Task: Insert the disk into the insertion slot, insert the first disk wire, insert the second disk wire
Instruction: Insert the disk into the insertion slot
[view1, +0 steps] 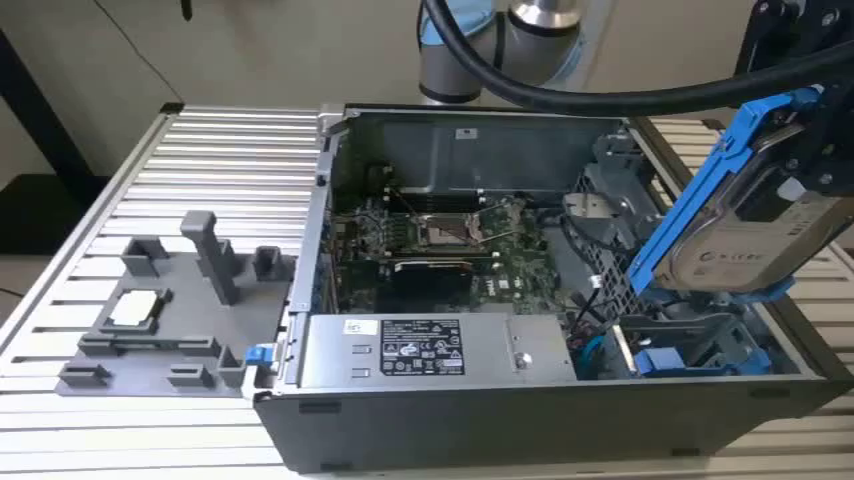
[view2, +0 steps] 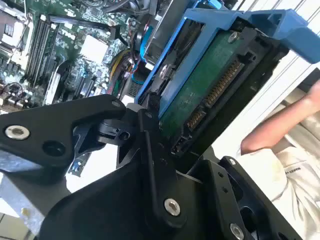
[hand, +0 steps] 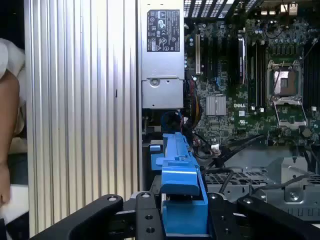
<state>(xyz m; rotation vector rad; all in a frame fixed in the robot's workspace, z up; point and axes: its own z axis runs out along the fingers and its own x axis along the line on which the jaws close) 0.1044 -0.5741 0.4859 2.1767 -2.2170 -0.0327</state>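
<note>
My gripper (view1: 801, 170) is shut on the disk (view1: 747, 245), a silver-beige drive in a bright blue carrier. It hangs tilted above the case's corner on the exterior view's right. Just below it is the insertion slot (view1: 687, 350), a grey bay with blue fittings, with nothing in it. In the second wrist view the disk (view2: 210, 85) shows its green board and connector between my black fingers (view2: 150, 130). In the first wrist view the carrier's blue edge (hand: 180, 185) sits in my gripper (hand: 182, 212). A blue cable (view1: 589, 352) lies beside the bay; which cables are the disk wires I cannot tell.
The open case holds a motherboard (view1: 427, 240), a grey box with a sticker (view1: 414, 350) and a perforated cage (hand: 235, 177). A grey fixture (view1: 174, 310) stands on the ribbed metal table (view1: 200, 170) at the exterior view's left. A person's arm (view2: 280, 125) is near the case.
</note>
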